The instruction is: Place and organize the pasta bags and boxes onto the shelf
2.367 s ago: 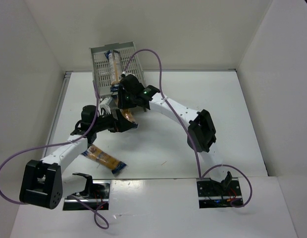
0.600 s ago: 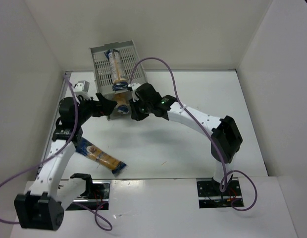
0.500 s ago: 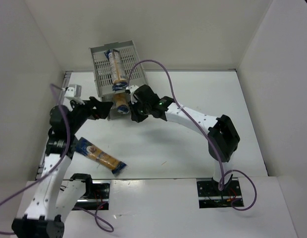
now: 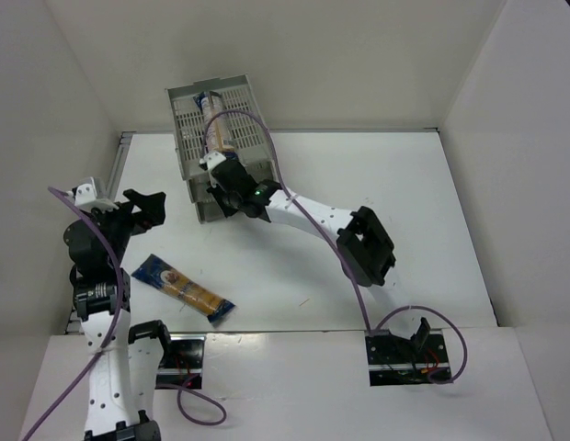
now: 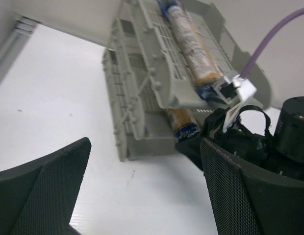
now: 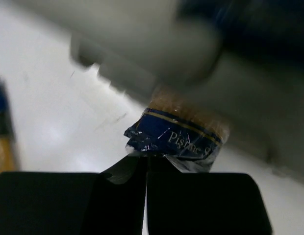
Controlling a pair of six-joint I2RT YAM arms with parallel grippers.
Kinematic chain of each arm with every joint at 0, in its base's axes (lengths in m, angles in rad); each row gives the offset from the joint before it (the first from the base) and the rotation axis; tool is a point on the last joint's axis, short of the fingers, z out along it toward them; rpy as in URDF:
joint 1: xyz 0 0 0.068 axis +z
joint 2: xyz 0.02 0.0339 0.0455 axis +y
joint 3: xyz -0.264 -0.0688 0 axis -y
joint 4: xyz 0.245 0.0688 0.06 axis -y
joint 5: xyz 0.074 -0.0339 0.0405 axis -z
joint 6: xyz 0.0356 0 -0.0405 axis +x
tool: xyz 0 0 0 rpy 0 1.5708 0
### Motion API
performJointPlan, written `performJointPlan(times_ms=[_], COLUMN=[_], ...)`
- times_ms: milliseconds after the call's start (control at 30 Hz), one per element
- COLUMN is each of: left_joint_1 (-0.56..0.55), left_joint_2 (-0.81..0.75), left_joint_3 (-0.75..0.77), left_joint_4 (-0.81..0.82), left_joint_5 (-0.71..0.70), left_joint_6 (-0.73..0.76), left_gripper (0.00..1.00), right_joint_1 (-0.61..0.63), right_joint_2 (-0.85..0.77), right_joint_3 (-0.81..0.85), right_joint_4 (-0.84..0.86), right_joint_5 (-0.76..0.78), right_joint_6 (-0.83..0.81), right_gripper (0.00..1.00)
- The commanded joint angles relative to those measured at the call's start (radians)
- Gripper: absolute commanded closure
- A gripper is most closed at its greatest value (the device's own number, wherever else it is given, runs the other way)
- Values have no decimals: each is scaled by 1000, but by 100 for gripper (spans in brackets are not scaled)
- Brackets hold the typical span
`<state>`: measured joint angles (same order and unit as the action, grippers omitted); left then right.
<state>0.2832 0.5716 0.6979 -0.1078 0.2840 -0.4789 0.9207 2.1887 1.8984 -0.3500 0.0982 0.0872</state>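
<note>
The light grey shelf [image 4: 187, 138] stands at the back left. One pasta packet [image 4: 215, 126] lies on its top tray, also in the left wrist view [image 5: 190, 46]. A second packet [image 5: 183, 125] lies in the lower tier, its blue end [image 6: 177, 139] sticking out the front. My right gripper [image 6: 147, 164] is shut on that end's crimped edge, at the shelf's front [image 4: 224, 186]. A third packet [image 4: 185, 288] lies flat on the table. My left gripper [image 4: 149, 204] is open and empty, left of the shelf, its fingers [image 5: 43, 188] wide apart.
White walls close in the table on three sides. The right arm's purple cable [image 4: 253, 129] loops over the shelf top. The shelf [image 5: 142, 78] sits a short way ahead of my left gripper, with bare table between them.
The left arm has drawn back to the left, away from the shelf, with its gripper open. The right gripper has stayed at the shelf's front and closed on the end of the second packet in the lower tier.
</note>
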Motion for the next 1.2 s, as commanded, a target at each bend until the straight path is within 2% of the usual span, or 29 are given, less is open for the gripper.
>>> performJointPlan(times_ms=[0,33,167,400,533,633,667,700,767,800,867,900,933,1033,1100,1167], left_joint_1=[54,63,74,74,74,74,74,74,85,85,85,85,85,115,137,146], left_joint_2=[-32,-32,-32,-13,-13,-33,-56,-56,-81,-96,-120,-121,-137,-193,-234,-275], left_joint_3=[5,5,5,-14,-14,-3,-3,-3,-3,-3,6,20,20,29,38,58], left_joint_4=[19,7,-3,28,28,17,5,5,-6,-6,-16,-16,-26,-26,-26,-35], left_joint_5=[-28,-38,-48,-57,-66,-86,-101,-115,-135,-167,-209,-233,-308,-493,-541,-594], left_joint_6=[-12,-12,20,29,42,51,51,51,71,71,103,112,112,122,164,192], left_gripper=[1,1,1,1,1,1,1,1,1,1,1,1,1,1,1,1], right_joint_1=[-5,-5,-5,13,23,46,46,46,46,46,56,56,78,99,124,173], right_joint_2=[83,97,128,180,143,79,31,5,-71,-93,-135,-174,-194,-289,-305,-288], right_joint_3=[163,207,243,290,301,231,214,197,159,150,149,149,139,-20,-152,-185], right_joint_4=[111,121,131,160,118,82,71,60,28,17,-42,-67,-96,-185,-196,-169], right_joint_5=[245,305,374,431,342,261,236,206,140,126,74,57,38,-135,-249,-270], right_joint_6=[-27,-27,-49,-40,-50,-87,-98,-98,-109,-141,-179,-229,-254,-308,-317,-250], right_gripper=[100,100,100,100,100,99,93,73,49,27,13,13,0,0,0,0])
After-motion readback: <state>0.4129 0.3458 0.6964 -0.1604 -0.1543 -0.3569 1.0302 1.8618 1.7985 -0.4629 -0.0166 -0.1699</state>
